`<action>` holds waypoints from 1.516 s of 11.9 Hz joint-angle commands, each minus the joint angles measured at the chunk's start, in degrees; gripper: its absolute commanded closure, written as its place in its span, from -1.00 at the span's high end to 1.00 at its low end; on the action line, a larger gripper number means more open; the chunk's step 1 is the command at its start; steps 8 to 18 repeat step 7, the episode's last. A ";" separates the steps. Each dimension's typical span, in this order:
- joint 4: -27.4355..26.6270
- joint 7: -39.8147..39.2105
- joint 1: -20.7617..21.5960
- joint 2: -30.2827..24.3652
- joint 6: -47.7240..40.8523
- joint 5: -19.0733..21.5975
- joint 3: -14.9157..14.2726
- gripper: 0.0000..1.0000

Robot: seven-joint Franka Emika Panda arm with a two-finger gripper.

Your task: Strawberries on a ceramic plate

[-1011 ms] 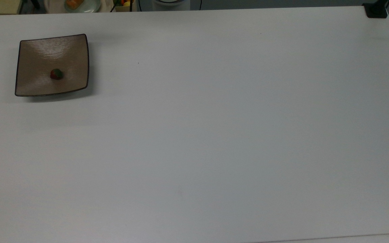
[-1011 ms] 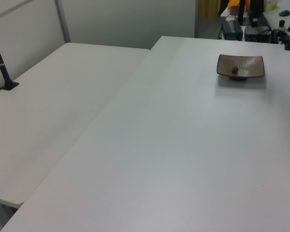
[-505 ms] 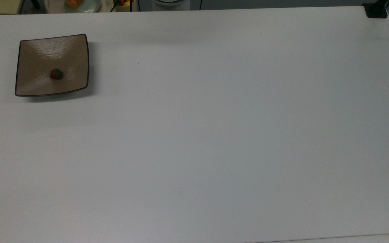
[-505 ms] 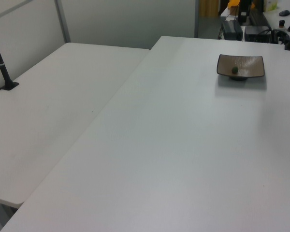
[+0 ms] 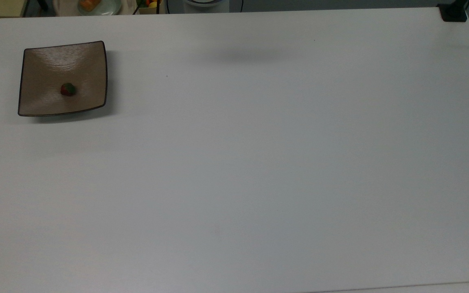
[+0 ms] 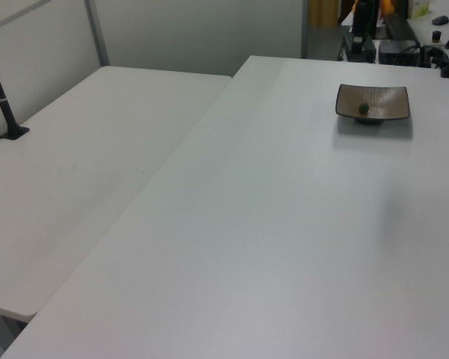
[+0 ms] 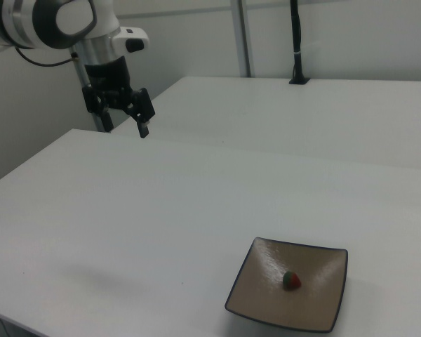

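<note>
The strawberry [image 7: 291, 280] lies in the ceramic plate [image 7: 316, 309]. The gripper [image 7: 123, 118] hangs high, well apart toward the right view's upper left, fingers spread and empty.

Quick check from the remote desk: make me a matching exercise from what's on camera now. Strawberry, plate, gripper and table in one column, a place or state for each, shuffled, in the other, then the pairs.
Things:
1. strawberry
2. plate
3. gripper
4. table

Places or states:
A. white, carries the plate
B. up in the air, holding nothing, far from the plate
C. lying in the dished centre
D. square and brown, near the top view's upper left corner

Pairs: 1-C, 2-D, 3-B, 4-A
</note>
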 commanded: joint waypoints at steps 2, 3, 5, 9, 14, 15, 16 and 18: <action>-2.41 0.54 1.33 1.33 4.99 -0.51 -0.04 1.00; -2.41 0.54 1.51 1.78 5.60 -1.12 -0.04 1.00; -2.76 0.54 1.51 1.78 6.57 -1.22 -0.04 1.00; -2.85 0.54 1.60 2.22 6.57 -1.30 -0.04 1.00; -2.85 0.54 1.60 2.22 6.57 -1.30 -0.04 1.00; -2.85 0.54 1.60 2.22 6.57 -1.30 -0.04 1.00; -2.85 0.54 1.60 2.22 6.57 -1.30 -0.04 1.00; -2.85 0.54 1.60 2.22 6.57 -1.30 -0.04 1.00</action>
